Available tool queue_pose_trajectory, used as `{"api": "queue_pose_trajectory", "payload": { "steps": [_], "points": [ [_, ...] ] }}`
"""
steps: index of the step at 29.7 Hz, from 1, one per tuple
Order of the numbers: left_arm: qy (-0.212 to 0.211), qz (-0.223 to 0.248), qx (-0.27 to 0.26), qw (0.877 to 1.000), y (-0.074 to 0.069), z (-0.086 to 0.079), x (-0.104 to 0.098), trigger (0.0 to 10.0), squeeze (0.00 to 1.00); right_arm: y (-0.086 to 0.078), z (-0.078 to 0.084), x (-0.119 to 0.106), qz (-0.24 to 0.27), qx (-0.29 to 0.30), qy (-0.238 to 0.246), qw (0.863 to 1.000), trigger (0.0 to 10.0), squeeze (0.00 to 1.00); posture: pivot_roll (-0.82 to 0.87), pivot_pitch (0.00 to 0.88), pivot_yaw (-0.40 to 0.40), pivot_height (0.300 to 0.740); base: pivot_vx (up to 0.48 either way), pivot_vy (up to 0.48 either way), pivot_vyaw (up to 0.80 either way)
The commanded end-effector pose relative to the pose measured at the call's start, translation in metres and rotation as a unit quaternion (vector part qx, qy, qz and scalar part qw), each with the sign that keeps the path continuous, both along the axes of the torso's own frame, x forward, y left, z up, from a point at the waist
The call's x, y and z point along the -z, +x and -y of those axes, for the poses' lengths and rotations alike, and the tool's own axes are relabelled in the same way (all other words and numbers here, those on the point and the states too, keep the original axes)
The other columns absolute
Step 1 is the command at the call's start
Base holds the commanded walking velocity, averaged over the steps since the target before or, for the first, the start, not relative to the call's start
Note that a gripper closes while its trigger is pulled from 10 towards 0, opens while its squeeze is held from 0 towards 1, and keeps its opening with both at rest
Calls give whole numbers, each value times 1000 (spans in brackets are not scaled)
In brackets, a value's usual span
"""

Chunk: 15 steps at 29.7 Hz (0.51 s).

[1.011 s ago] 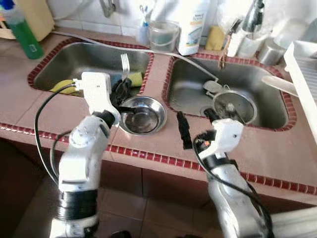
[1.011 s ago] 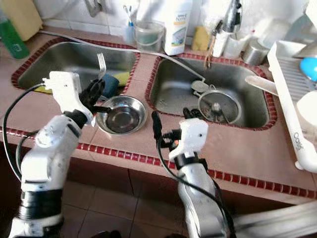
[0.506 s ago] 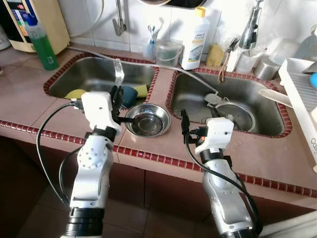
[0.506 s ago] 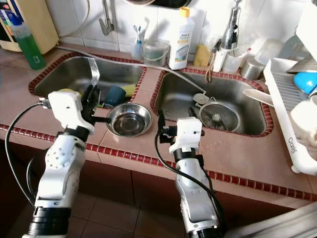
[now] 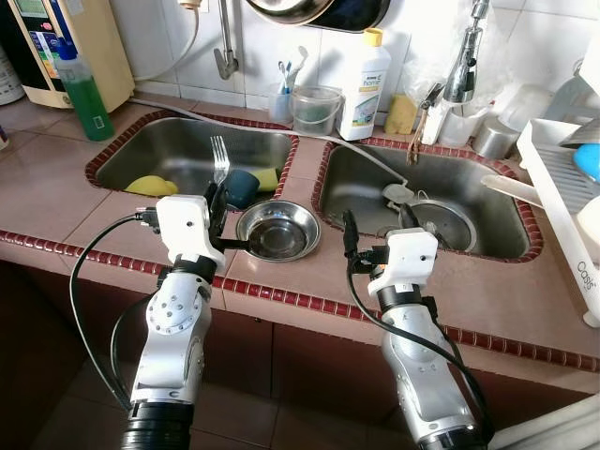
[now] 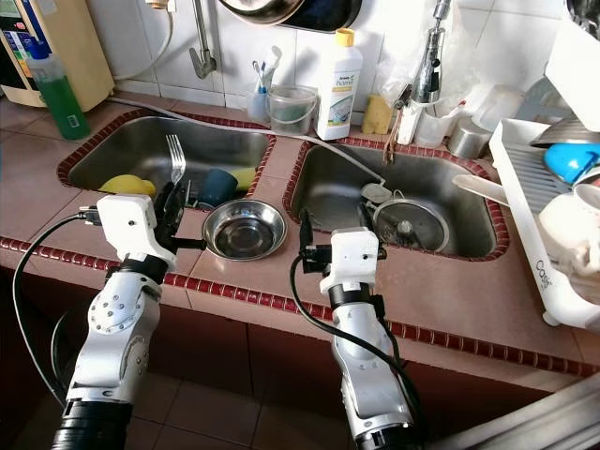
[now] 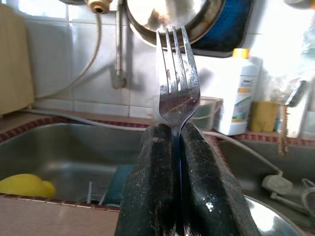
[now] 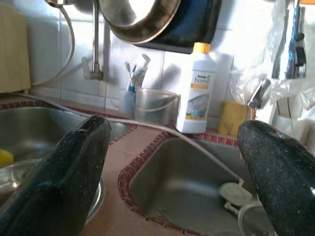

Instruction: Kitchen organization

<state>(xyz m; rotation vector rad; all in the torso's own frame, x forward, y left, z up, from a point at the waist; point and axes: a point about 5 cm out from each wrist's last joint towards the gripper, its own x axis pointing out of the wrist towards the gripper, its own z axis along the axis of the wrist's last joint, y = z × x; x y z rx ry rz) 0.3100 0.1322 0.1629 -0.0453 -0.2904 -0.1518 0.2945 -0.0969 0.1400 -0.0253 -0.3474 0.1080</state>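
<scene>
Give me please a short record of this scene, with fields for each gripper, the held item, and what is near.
left gripper: shut on the fork, above the counter edge before the left sink
fork: upright, tines up
right gripper: open, holds nothing, above the counter before the right sink
steel bowl: on the counter between the two sinks
left sink: holds a yellow sponge and a blue cup

Fork (image 7: 177, 83) handle hidden between left gripper (image 7: 178, 142) fingers. Rack (image 5: 562, 178) cut off by right edge; pan (image 8: 147, 19) cropped by top edge. Bottle (image 8: 198, 88) label too small to read.
</scene>
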Motion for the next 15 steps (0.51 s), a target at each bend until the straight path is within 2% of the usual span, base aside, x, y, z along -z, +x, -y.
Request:
{"api": "queue_pose_trajectory", "payload": {
  "steps": [1, 15],
  "points": [
    [3, 13, 10, 1000, -2, 3, -6, 10000, 0, 2, -2, 2, -2, -7, -4, 1000, 10000, 0, -143, 0, -39, 732, 0, 0, 0],
    [12, -38, -2, 999, -5, 3, 8, 10000, 0, 0, -7, 8, -8, -29, -10, 999, 10000, 0, -127, 0, -62, 732, 0, 0, 0]
  ]
}}
